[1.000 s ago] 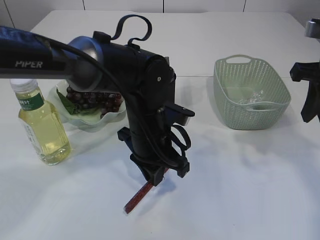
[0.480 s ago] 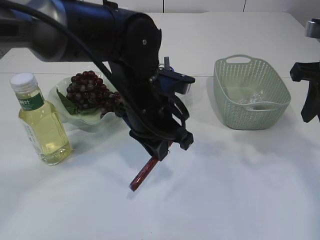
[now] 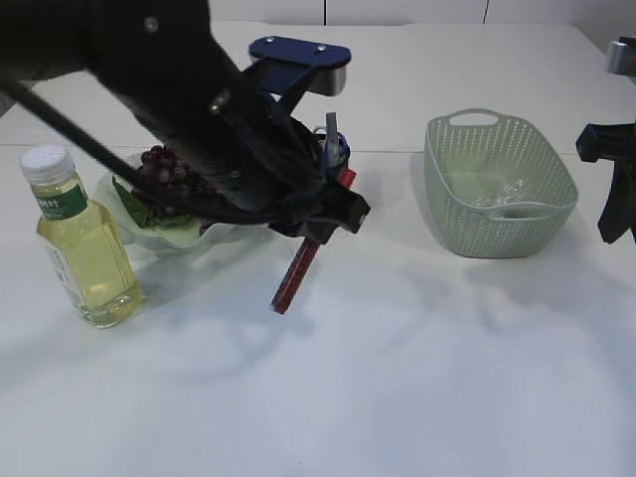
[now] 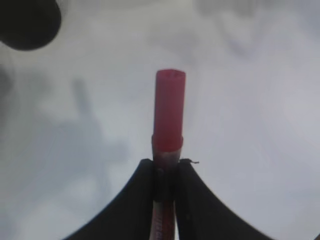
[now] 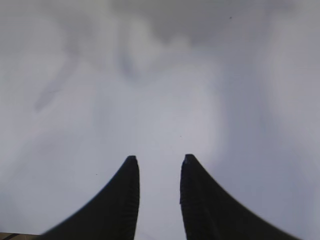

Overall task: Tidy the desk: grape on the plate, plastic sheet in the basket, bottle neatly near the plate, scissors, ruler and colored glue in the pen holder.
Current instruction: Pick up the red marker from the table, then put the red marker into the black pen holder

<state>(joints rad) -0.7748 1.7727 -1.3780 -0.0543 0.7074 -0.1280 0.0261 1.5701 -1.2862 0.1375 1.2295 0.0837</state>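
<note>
Change: the left gripper [image 3: 320, 231] has risen from low over the near table to beside the plate, and the colored glue [image 3: 296, 274] that was touching the table a second ago is now hanging clear of it, tilted, its lower end pointing near-left.
Meaning: the pick-up looks done; I judge the carry to the pen holder [image 3: 333, 151] is now under way.
Left hand: clamped narrow on the glue stick; in the left wrist view the red cap [image 4: 169, 111] is sticking out beyond the two fingertips [image 4: 142, 186].
Right hand: the right gripper [image 5: 158, 170] is idling at the far right edge of the scene, jaws partly apart with nothing between them.
Pen holder: mostly hidden behind the left arm, just right of the plate; something upright and grey is showing in it, too hidden to name.
Other task things: grape [image 3: 159, 164] lying on the plate [image 3: 169, 238]; bottle [image 3: 78, 246] standing just left of the plate; a clear plastic sheet [image 3: 502, 194] appears to be lying in the basket [image 3: 497, 184]; scissors and ruler I cannot make out.
Open room: the near half of the table [image 3: 417, 378] is bare, and the gap between holder and basket is wide.
Edges: plate rim and holder lip are sitting close under the arm, so the glue's low end needs lifting over them.
</note>
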